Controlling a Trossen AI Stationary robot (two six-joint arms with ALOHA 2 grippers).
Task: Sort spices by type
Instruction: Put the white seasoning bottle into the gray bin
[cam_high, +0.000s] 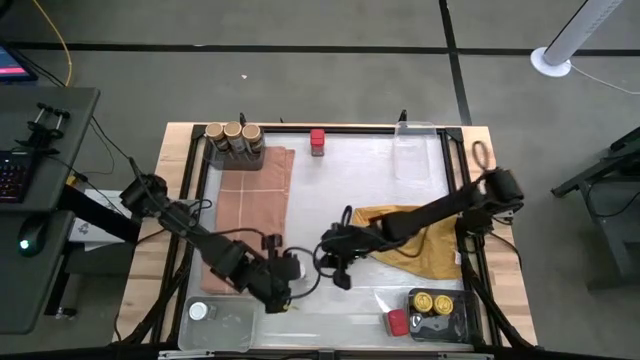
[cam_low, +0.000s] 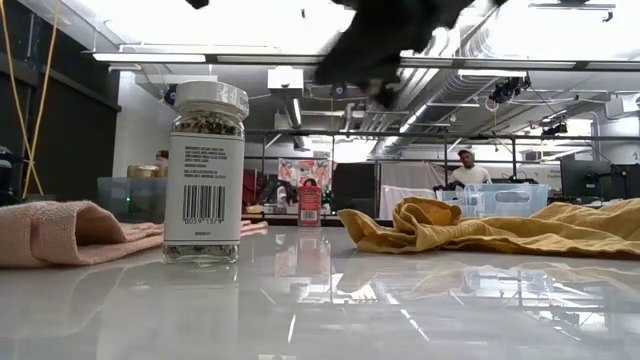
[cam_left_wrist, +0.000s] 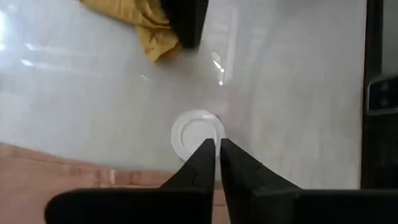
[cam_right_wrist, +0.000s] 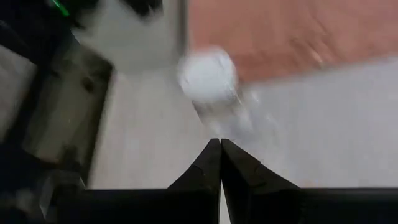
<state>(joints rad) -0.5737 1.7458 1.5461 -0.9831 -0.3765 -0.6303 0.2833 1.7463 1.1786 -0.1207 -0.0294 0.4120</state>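
Spices sit in several places on our table: three tan-lidded jars (cam_high: 233, 131) grouped at the far left corner in a tray, a red-lidded jar (cam_high: 318, 138) alone at the far edge, two yellow-lidded jars (cam_high: 433, 301) in the dark tray (cam_high: 452, 322) at the near right and a red one just left of it, a white-lidded jar in the clear tray (cam_high: 222, 325) at the near left, and one white-lidded jar (cam_left_wrist: 198, 133) standing upright on the bare white surface near the front. Our left gripper (cam_left_wrist: 217, 149) hovers right above that lone jar with its fingers pressed together, grasping nothing; our right gripper (cam_right_wrist: 220, 149) is also clenched on nothing and faces the same jar from the other side, close by. We judge the main risk to be a collision: both arms crowd the same small patch, and if both reach for the jar they could knock each other or tip it. With its fingers pinched together, our left gripper would push the lid rather than straddle it, so it must spread first. The glossy surface may let a nudged jar slide. The mustard-yellow cloth (cam_high: 415, 240) lies bunched under our right arm and could snag on a retreat, while the pink cloth (cam_high: 252, 200) lies just beside the jar on the left. In the low view a person stands far behind the table, well apart from the work.
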